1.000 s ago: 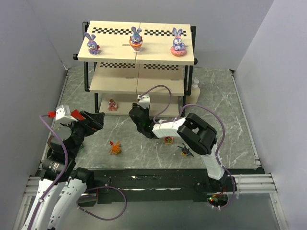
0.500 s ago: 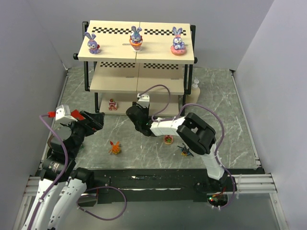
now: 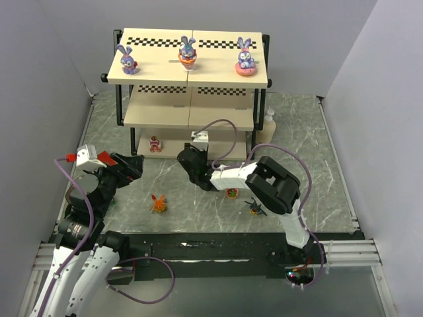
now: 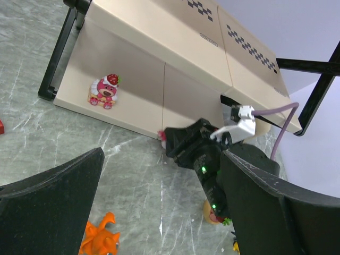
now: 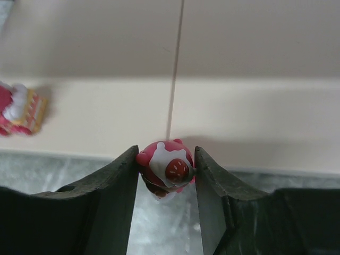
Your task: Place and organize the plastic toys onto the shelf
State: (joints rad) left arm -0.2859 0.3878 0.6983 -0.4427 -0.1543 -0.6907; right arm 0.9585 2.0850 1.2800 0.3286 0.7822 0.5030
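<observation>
The right gripper point(image 5: 166, 159) reaches to the front edge of the bottom board of the shelf point(image 3: 215, 67). Its jaws are clamped on a red-pink round toy point(image 5: 166, 169), which sits at that edge by the board's middle seam. A second red-pink toy point(image 3: 154, 143) stands on the same board, toward the shelf's left end.

On the shelf's top board stand a left bunny point(image 3: 127, 61), a middle bunny point(image 3: 188, 54) and a right bunny point(image 3: 246, 59), in a row.

On the grey surface point(image 3: 317, 165) in front of the shelf are an orange spiky creature point(image 3: 158, 203), a third red-pink toy point(image 3: 232, 193) and a dark winged toy point(image 3: 254, 208).

The left gripper point(image 3: 132, 165) hangs in front of the shelf's left end, its jaws wide apart and holding nothing. A cream bottle point(image 3: 269, 122) stands just beside the shelf's right side.
</observation>
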